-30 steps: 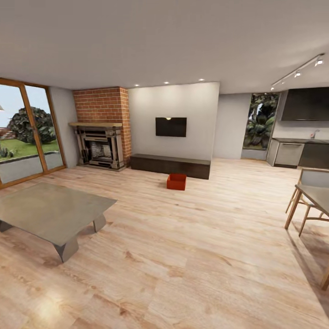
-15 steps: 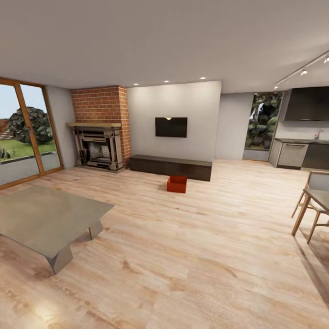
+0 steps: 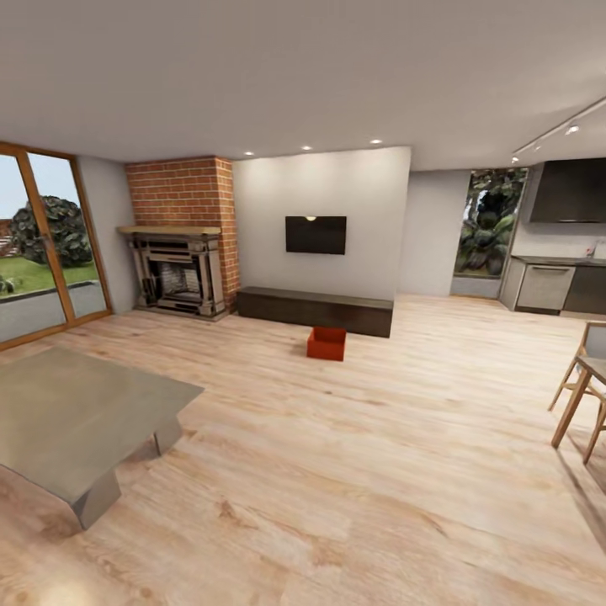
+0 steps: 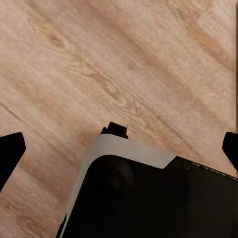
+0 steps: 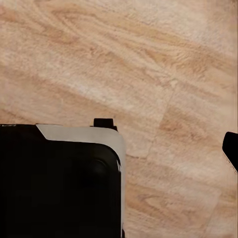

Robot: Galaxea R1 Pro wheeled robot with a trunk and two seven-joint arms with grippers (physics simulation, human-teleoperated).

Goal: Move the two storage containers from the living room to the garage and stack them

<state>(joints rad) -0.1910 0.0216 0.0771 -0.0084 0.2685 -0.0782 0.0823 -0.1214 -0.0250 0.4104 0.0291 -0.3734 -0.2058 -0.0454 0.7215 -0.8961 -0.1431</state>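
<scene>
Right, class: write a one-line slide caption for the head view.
Orange-red storage container on the living room's wood floor, before a low dark bench under the wall TV.

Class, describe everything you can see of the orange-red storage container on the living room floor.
The storage container is a small orange-red rectangular bin with an open top and thin flat walls; its material looks like plain matte plastic. It sits upright on the light wood plank floor, just in front of the long low dark bench and below the black wall TV. Whether it touches the bench cannot be told. Its inside looks darker, and any contents are too small to make out. Nothing holds it.
</scene>
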